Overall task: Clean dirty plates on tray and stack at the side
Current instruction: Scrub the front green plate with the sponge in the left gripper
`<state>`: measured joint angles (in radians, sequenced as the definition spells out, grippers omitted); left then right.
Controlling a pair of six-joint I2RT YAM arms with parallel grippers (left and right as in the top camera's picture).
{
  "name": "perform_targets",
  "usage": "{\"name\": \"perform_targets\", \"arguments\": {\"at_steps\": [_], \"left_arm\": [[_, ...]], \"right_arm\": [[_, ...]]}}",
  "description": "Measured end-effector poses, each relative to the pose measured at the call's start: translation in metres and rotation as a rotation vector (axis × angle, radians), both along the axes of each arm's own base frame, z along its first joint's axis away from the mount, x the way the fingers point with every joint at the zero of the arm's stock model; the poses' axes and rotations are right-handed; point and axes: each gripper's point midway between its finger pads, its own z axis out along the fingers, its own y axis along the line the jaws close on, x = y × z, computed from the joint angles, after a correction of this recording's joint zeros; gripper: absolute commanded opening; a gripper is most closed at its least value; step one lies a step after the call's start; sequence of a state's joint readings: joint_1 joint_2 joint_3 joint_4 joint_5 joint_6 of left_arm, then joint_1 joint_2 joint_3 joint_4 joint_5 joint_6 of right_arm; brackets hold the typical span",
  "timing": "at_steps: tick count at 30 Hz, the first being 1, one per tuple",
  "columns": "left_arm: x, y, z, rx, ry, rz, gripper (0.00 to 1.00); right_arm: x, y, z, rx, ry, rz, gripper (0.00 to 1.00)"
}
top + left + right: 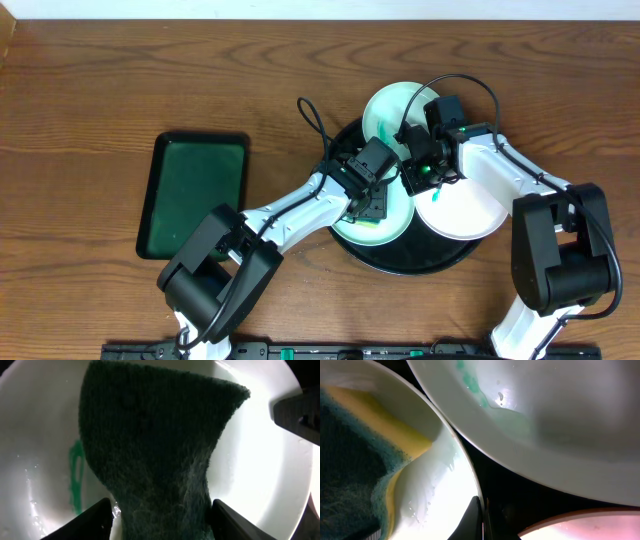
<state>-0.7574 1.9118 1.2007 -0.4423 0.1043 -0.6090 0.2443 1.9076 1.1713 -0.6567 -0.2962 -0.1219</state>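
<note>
The black round tray [420, 265] carries three white plates. My left gripper [372, 200] is open around a dark green scouring sponge [155, 450] on the front-left plate [385, 232], whose wet white surface [260, 460] shows a teal smear [76, 475] beside the sponge. My right gripper [420, 178] is shut on that plate's rim [445, 490], its fingers [481, 517] pinching the edge. The sponge's yellow and green side [360, 465] shows there. A second plate [385, 110] at the back has teal smears [470, 382]. A third plate [470, 215] lies at the right.
A rectangular dark-green tray [192, 195] lies on the wooden table left of the round tray. Both arms cross over the round tray's middle, with cables looping above them. The black tray floor [520, 495] shows between the plates.
</note>
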Motion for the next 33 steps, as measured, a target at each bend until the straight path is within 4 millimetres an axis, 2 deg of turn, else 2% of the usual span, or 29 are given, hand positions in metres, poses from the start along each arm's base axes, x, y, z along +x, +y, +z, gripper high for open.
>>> {"name": "perform_targets", "arguments": {"at_steps": [5, 12, 15, 17, 21, 22, 25, 27, 33], "left_arm": [[0.0, 0.001, 0.001, 0.006, -0.007, -0.016, 0.65], [0.007, 0.002, 0.021, -0.001, -0.072, -0.024, 0.64], [0.008, 0.003, 0.022, 0.004, -0.078, -0.022, 0.63], [0.009, 0.003, 0.022, 0.006, -0.079, -0.019, 0.58], [0.009, 0.004, 0.02, 0.01, -0.074, -0.004, 0.36], [0.009, 0.004, 0.019, 0.011, -0.074, -0.002, 0.33], [0.009, 0.004, 0.018, 0.014, -0.074, -0.006, 0.34], [0.009, 0.004, 0.018, 0.015, -0.075, -0.007, 0.44], [0.009, 0.002, 0.015, 0.013, -0.075, -0.009, 0.45]], "right_arm": [[0.0, 0.0, 0.0, 0.0, 0.0, 0.0, 0.01], [0.0, 0.0, 0.0, 0.001, -0.001, 0.0, 0.01], [0.0, 0.0, 0.0, 0.001, -0.002, 0.0, 0.01], [0.0, 0.0, 0.0, 0.001, -0.002, 0.0, 0.01], [0.001, 0.0, 0.0, 0.001, -0.002, 0.0, 0.01], [0.001, 0.0, 0.0, 0.001, -0.003, 0.0, 0.01], [0.001, 0.0, 0.0, 0.001, -0.002, 0.0, 0.01], [0.001, 0.0, 0.0, 0.001, -0.002, 0.0, 0.01], [0.001, 0.0, 0.0, 0.001, -0.002, 0.0, 0.01]]}}
